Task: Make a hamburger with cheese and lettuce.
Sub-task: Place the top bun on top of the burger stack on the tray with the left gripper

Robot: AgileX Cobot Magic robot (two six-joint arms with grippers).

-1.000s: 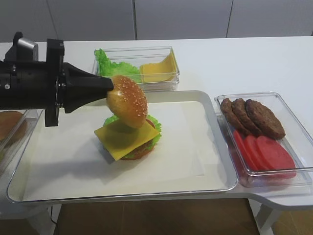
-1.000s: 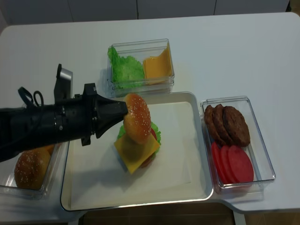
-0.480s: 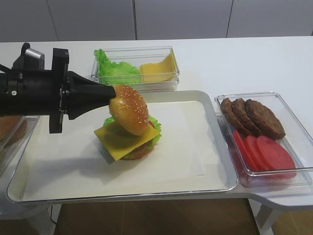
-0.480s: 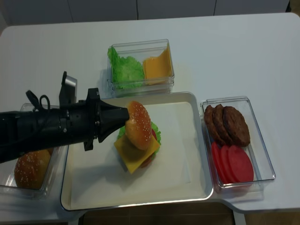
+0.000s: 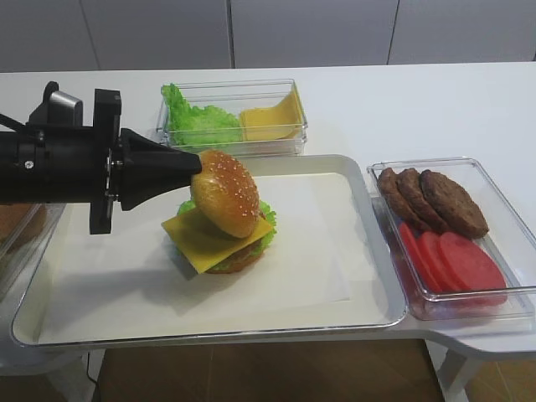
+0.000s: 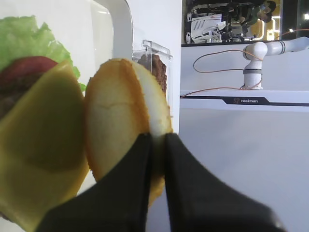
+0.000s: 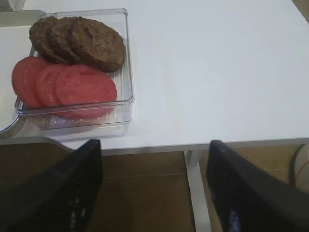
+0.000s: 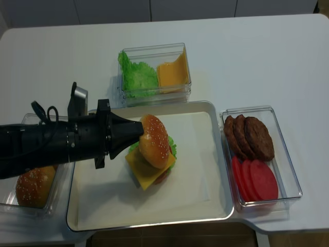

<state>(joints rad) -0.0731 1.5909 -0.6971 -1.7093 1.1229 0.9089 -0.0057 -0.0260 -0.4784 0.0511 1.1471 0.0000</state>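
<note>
A white surface (image 8: 257, 51) carries a metal tray (image 8: 216, 206) lined with white paper. Near the tray's middle sits a partly built hamburger (image 8: 151, 167): a brown bun base, a frilly green lettuce (image 5: 266, 211) rim, a dark patty with a red slice showing, and a square yellow cheese (image 5: 197, 241) slice on top, its corners hanging past the stack. The left gripper (image 5: 194, 167), black and cone-shaped, reaches in from the left; its jaws are clenched on the edge of a golden sesame-seeded bun top (image 5: 226, 193), which is tilted steeply and held right over the cheese, its lower edge at or just above the slice. The left wrist view shows the two dark fingers (image 6: 130, 188) pinching the bun top's rim. Behind the tray, a clear box (image 8: 154, 51) holds loose lettuce leaves and darker yellow slices. To the right, another clear box (image 8: 280, 116) holds brown patties (image 8: 249, 136) and red tomato slices (image 8: 254, 180). At far left a spare sesame bun (image 8: 33, 185) sits in a clear container. The right gripper (image 7: 154, 193) hangs off the surface's near edge beside the patty box, its two dark fingers spread wide apart and grasping nothing.
</note>
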